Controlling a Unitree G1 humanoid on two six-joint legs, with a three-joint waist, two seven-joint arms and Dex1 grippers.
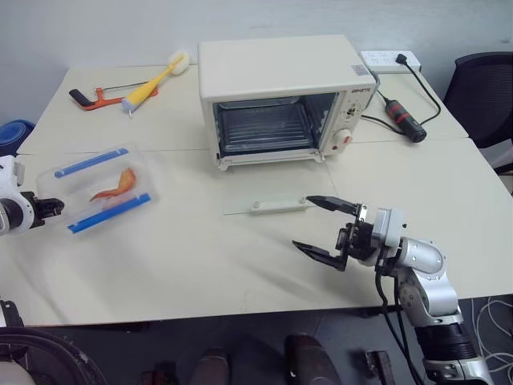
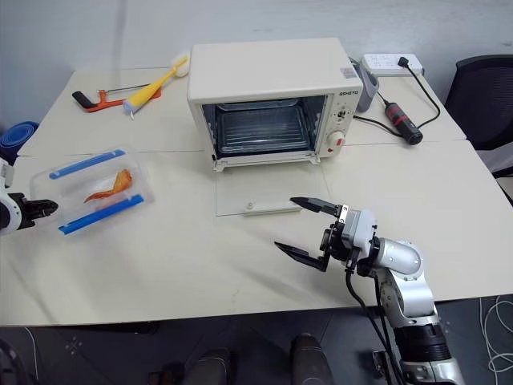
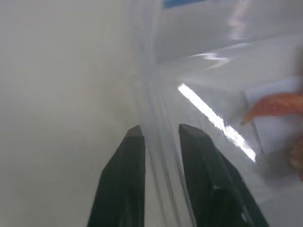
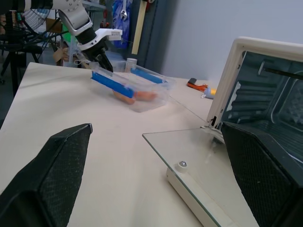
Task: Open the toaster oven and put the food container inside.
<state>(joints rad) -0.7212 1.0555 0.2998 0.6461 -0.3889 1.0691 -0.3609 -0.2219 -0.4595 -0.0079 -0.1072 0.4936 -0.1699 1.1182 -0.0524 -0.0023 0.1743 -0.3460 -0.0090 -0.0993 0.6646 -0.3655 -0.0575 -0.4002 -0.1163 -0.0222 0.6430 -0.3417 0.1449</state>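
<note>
Left pincer is closing on the end wall of the food container: one black finger outside the clear rim, the other inside, the plastic not yet pinched between them. The left arm reaches in low from the bench's left edge, wrist angled down onto that short end. Just past its fingertips lies the orange food piece, and the blue clip strips run away from it along the box's long sides.

Right pincer hangs released, fingers spread wide, forearm bent up from below the bench edge and the wrist turned so the fingers point leftward. Just beyond it the glass door lies flat on the bench with its cream bar handle nearest the fingers. Behind the door stands the toaster oven, open, rack showing.
</note>
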